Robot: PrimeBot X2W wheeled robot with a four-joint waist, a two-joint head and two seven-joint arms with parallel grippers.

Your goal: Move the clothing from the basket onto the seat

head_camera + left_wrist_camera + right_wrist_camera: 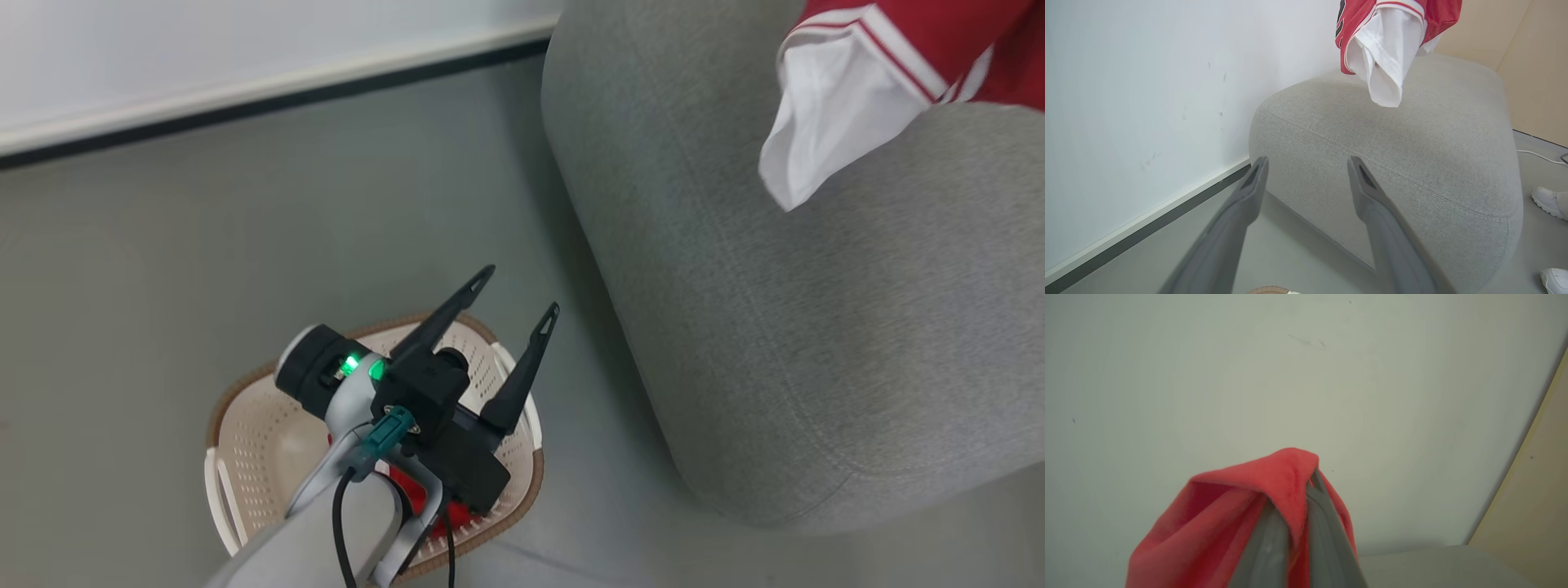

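Hanging 1 garment (849, 98), 1 in bskt (245, 457)

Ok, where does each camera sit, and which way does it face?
Head view: on the head, looking down at the basket and the seat; the open left pincer and forearm show.
Left wrist view: on that wrist, facing the seat along its open fingers.
Right wrist view: on that wrist, facing a wall; the right pincer shut on the red garment.
Shared: head and left wrist views both show the seat and red garment.
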